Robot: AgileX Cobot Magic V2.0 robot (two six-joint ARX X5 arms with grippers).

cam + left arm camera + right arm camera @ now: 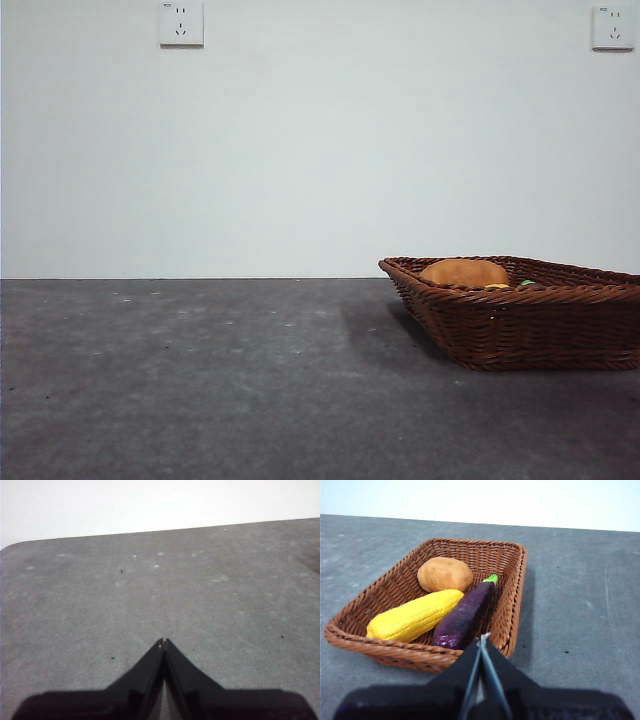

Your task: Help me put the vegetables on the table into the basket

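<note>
I see the potato, yellow vegetable and eggplant lying in the basket, at my front view's 4 o'clock; the potato seems to touch the yellow one. Both the left gripper and right gripper are clenched, empty.

One basket, one potato, one yellow vegetable, one eggplant, two wall sockets.

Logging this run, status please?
Left gripper shut, over bare table. Right gripper shut, by basket. Potato, yellow vegetable, eggplant inside.
</note>
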